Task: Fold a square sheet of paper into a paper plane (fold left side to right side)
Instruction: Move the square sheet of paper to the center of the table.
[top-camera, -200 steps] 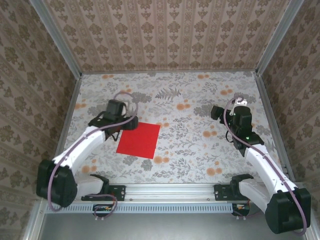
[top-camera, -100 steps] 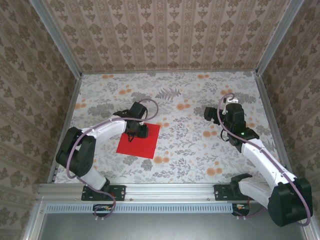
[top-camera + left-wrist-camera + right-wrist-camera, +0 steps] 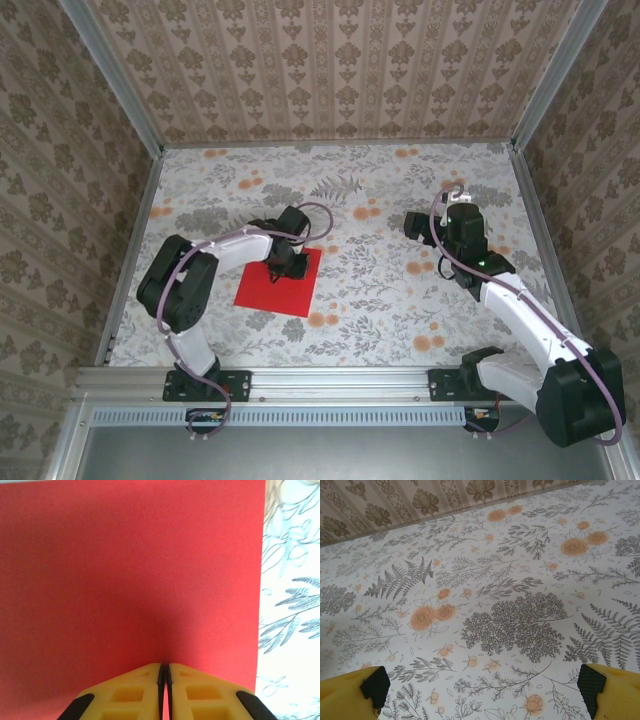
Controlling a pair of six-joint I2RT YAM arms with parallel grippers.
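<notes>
While the square sheet of paper (image 3: 288, 297) lies flat on the flowered table (image 3: 380, 290), left of centre, the left gripper (image 3: 162, 666) is down on its far half, fingers pressed together. Whether any paper is pinched between them, I can't tell. Over on the right, the right gripper (image 3: 483, 685) hangs above the table, fingers spread wide.

one square sheet of paper (image 3: 290, 290), two end effectors (left end effector (image 3: 162, 666), right end effector (image 3: 482, 685)).
</notes>
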